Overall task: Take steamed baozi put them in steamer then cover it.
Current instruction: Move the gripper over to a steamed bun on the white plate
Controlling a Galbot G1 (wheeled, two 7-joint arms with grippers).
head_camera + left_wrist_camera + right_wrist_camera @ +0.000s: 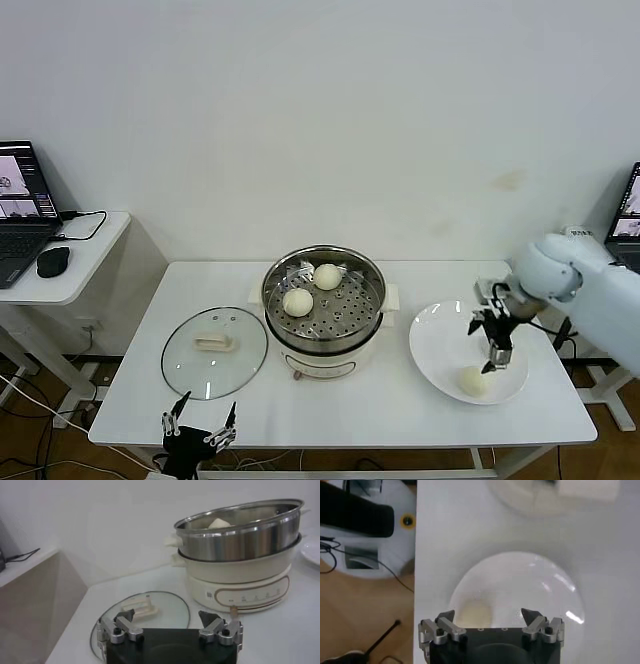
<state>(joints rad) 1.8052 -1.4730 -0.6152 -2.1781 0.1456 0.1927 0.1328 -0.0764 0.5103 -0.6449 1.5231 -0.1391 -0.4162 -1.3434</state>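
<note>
The steel steamer stands mid-table with two steamed baozi on its perforated tray. Another baozi lies on the white plate to the right. My right gripper hangs open just above that bun, which in the right wrist view sits below the spread fingers of the gripper, towards one side. The glass cover lies flat left of the steamer. My left gripper waits open at the table's front edge; in its wrist view it faces the cover and the steamer.
A side table at the far left carries a laptop and a mouse. Another laptop shows at the right edge. Cables trail on the floor beneath the table's left end.
</note>
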